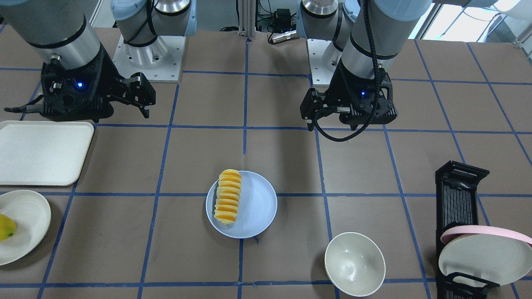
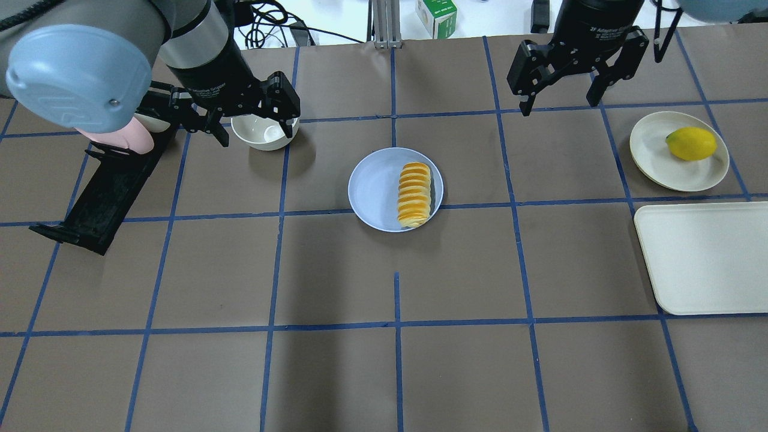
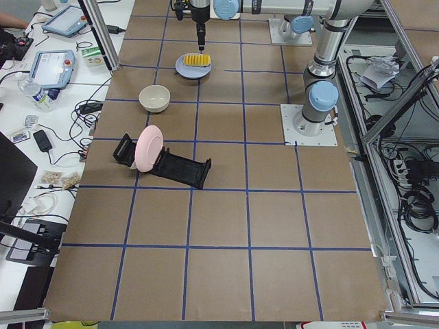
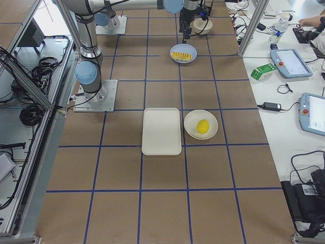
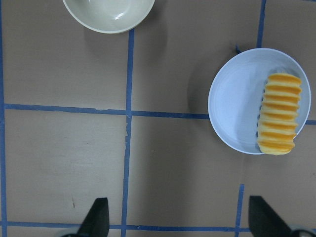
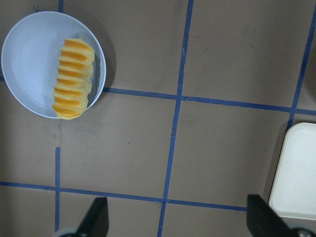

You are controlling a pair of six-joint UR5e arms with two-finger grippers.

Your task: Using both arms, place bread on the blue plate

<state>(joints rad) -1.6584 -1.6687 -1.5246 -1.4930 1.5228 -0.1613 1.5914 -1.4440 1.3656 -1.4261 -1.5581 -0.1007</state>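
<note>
Bread (image 2: 414, 195) lies on the blue plate (image 2: 375, 189), about mid-worktop (image 2: 468, 372) and well off every edge. It sits on the plate's half toward the right edge, not centred. Its end toward my edge of the worktop rests on the rim, maybe a bit over.

My left hand (image 2: 256, 137) is spread wide, nothing in it, and hangs high toward the left. My right hand (image 2: 559, 107) is spread too, empty, up toward the right. Neither touches bread or plate.

So placing looks done, imo. What's left is backing off clean: go straight up and away w/ fingers apart, no sweep across the plate. If the overhang worries me, I'd bring both hands in low, one per long side, and nudge the loaf toward plate centre w/o tipping the slices.

Views differ. Wrist cams show the bread end on the rim best, but of my hands only the fingertips (image 5: 96, 219). Overhead shows both hands whole, w/ the white bowl (image 2: 264, 129) in line behind my left one. My left arm partly hides the black rack (image 1: 457, 199) overhead; the front cam shows it clearly by the right edge, w/ the pink-rimmed plate (image 1: 486, 253) on it. Side cams are too small to judge the fingers.
</note>
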